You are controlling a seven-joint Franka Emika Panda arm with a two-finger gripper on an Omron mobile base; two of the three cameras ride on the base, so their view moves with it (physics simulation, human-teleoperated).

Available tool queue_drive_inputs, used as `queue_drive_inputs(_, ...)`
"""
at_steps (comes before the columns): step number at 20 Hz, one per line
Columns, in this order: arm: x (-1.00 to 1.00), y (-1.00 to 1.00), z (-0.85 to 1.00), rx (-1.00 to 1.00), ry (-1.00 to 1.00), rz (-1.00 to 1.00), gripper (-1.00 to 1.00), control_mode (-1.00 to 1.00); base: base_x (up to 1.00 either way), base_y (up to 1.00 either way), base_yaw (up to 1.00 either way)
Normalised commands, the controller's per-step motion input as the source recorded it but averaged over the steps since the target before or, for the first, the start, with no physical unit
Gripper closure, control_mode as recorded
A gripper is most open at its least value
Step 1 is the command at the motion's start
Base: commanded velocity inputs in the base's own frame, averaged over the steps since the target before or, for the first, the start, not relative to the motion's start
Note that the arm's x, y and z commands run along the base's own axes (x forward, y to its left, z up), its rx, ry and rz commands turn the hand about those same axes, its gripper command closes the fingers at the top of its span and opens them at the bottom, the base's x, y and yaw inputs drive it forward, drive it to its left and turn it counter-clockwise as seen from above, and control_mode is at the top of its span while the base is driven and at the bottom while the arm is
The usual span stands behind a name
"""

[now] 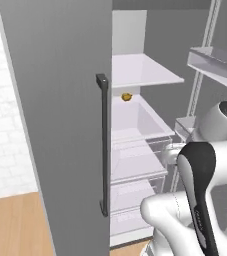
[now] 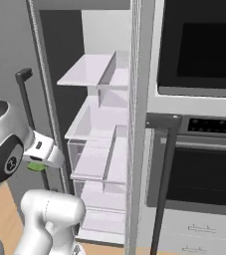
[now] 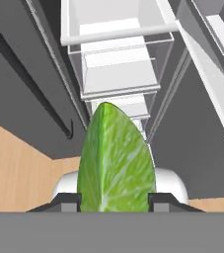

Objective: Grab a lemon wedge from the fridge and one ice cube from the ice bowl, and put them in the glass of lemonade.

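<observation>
While half-closed, tool (image 3: 114,201) gripping green lemon wedge (image 3: 116,160).

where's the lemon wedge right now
In the hand view the lemon wedge sits clamped between the end effector's fingertips, outside the open fridge, whose white shelves lie ahead.

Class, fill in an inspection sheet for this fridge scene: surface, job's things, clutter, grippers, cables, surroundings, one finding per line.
Surface: white fridge shelves and drawers, bare apart from one small item.
Job's things: fridge with a door open; lemon wedge, green, between the finger tips in the hand view.
Clutter: tiny orange-brown item at the back of a shelf.
Grippers: gripper shut on the lemon wedge, outside the fridge, looking toward the shelves.
Cables: nothing seen.
Surroundings: black-fronted oven column to the right; wooden floor; white brick wall.
</observation>
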Motion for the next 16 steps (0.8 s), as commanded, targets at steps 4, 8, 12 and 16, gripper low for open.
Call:
queue_drive_inputs(4, 0.00, 0.00, 0.00, 0.00, 0.00, 0.00, 1.00, 1.00, -0.94, 0.20, -0.19)
queue_drive_inputs(8, 0.00, 0.00, 0.00, 0.00, 0.00, 0.00, 1.00, 1.00, -0.75, -0.01, -0.44)
queue_drive_inputs(12, 0.00, 0.00, 0.00, 0.00, 0.00, 0.00, 1.00, 1.00, -0.27, -0.36, -0.71)
queue_drive_inputs(16, 0.00, 0.00, 0.00, 0.00, 0.00, 0.00, 1.00, 1.00, 0.00, -0.29, -0.80)
